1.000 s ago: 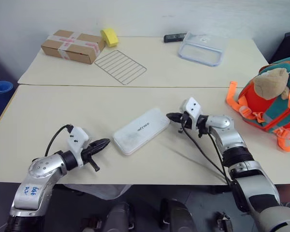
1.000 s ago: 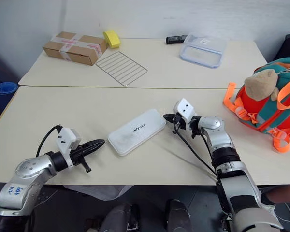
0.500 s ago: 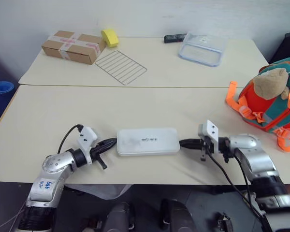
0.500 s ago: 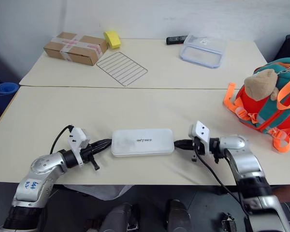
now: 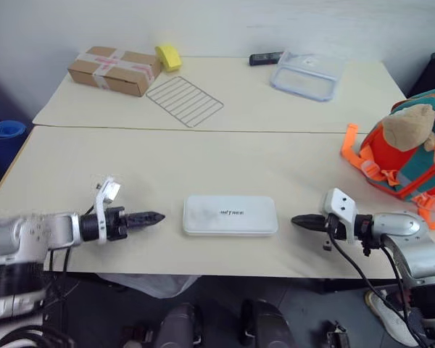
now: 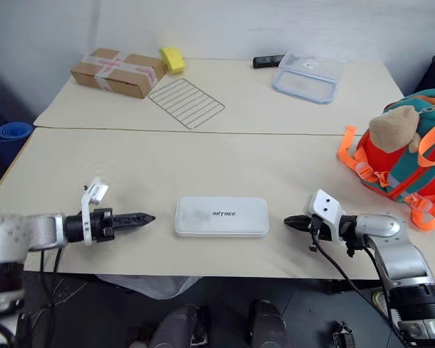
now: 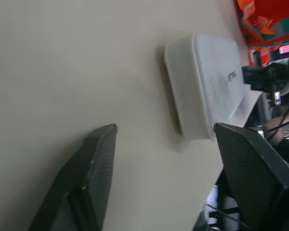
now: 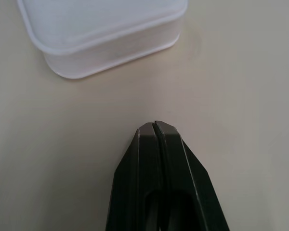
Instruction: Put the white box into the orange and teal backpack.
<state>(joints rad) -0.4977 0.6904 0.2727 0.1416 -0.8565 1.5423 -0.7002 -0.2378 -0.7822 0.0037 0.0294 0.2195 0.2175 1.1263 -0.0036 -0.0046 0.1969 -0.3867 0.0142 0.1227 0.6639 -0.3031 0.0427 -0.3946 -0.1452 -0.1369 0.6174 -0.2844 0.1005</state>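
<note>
The white box lies flat near the table's front edge, its long side running left to right, dark lettering on top. Left of it, a short gap away, my left gripper points at the box's left end. The left wrist view shows its fingers spread wide with nothing between them and the box ahead. My right gripper is shut and empty, pointing at the box's right end from a small distance; its tip stops short of the box. The orange and teal backpack sits at the table's right edge with a tan plush toy on it.
On the far table stand a brown taped cardboard box, a yellow sponge, a wire rack, a clear lidded container and a black remote. A seam separates the two tables. Orange straps hang beside the backpack.
The box went from lying diagonally to lying crosswise between the grippers. Both grippers then drew back from its ends. The left wrist rolled and its fingers opened.
</note>
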